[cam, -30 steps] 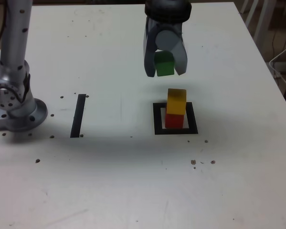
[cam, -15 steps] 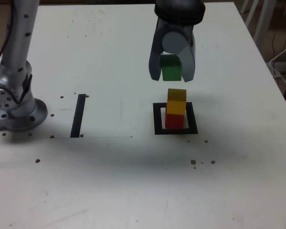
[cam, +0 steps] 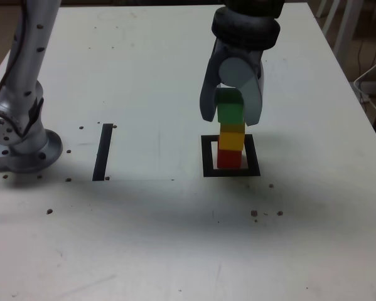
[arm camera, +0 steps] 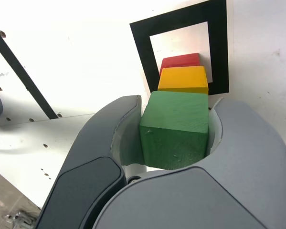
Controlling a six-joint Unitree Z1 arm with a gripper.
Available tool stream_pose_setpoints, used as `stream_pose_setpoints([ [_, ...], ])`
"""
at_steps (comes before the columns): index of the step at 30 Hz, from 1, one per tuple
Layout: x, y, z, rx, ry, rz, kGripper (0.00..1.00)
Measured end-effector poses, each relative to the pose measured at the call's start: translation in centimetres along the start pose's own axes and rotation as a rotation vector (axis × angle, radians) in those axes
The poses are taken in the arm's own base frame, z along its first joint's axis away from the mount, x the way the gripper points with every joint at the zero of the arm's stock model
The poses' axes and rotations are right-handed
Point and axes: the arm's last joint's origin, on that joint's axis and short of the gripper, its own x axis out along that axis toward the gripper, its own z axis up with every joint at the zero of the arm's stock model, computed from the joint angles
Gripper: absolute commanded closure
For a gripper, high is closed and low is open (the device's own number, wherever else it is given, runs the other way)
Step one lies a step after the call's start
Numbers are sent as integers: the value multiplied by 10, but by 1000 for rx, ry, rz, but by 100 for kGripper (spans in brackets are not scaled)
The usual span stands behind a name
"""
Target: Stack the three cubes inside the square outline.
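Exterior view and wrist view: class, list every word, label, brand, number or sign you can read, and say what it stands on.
None: no readable text in either view.
The red cube, yellow cube and green cube have plain faces.
The square outline and black strip are marks, not writing.
The gripper and arm base show no label.

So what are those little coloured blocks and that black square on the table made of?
The green block looks like painted wood: matte, with tiny flecks on its face. The yellow block and red block share that dull, even finish, so probably the same. The black square lies flat with crisp edges, likely tape or print. The pincer looks like smooth grey plastic.
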Motion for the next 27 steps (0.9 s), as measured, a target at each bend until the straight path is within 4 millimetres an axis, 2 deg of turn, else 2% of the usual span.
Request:
stream_pose_setpoints([
  [16, 7, -1, 5, 0, 26, -21, 74],
  [18, 8, -1, 6, 0, 28, -23, 64],
  [22, 11, -1, 6, 0, 31, -27, 23],
  [24, 12, -1, 7, 0, 34, -29, 6],
  [27, 13, -1, 7, 0, 36, -31, 1],
])
